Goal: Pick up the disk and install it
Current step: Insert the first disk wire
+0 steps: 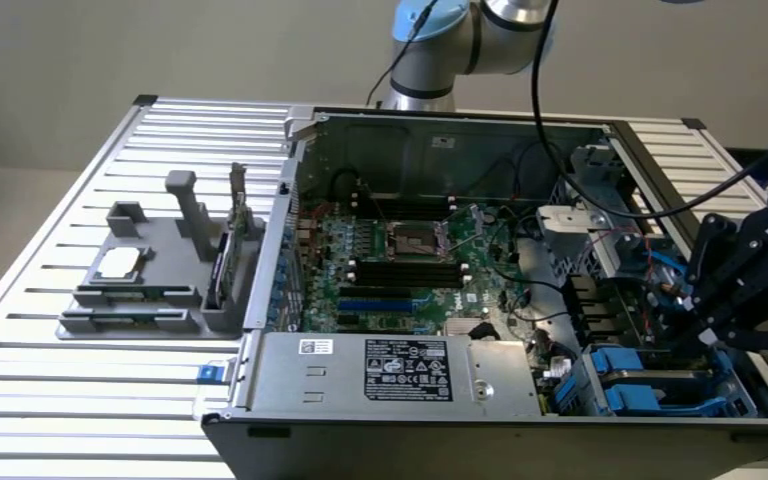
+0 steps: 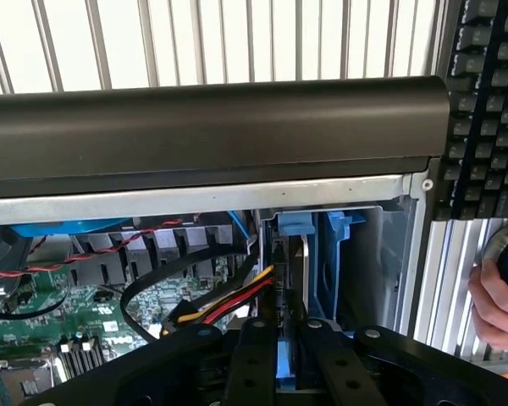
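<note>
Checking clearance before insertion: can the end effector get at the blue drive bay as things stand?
Probably yes. The end effector, apparently gripping the disk, hangs directly over the blue drive bay, nothing between. The red, yellow and black cables run close beside it and might snag.

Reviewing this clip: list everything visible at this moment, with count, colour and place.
Computer case: one, grey, open on the slatted table.
Motherboard: one, green, inside the case.
Power-supply box: one, silver, labelled, at the case's near edge.
Drive bays: blue, case's corner at the exterior view's right.
Disk: one, blue-edged, between the jaws, mostly hidden.
Parts holder: one, grey, exterior view's left.
Keyboard: one, black, beside the case.
Person's hand: one, beside the case.
Gripper: one, black, over the drive bays, jaws shut on the disk.
</note>
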`<action>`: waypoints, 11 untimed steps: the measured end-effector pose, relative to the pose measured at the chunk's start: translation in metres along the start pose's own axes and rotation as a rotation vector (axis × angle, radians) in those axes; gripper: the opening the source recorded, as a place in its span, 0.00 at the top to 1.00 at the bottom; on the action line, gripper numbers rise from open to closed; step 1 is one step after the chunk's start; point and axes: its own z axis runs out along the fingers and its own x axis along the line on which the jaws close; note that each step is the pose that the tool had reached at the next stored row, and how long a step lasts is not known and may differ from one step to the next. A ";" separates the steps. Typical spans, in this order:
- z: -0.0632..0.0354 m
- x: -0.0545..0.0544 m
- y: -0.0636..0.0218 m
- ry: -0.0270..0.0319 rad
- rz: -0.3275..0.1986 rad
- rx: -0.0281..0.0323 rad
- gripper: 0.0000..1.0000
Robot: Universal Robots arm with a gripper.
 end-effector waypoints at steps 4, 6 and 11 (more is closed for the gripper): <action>0.0003 0.000 0.0007 0.0000 0.000 -0.0001 0.84; 0.0006 0.000 0.0009 0.0000 0.000 0.0000 0.84; 0.0026 0.000 0.0015 0.0000 0.000 0.0000 0.84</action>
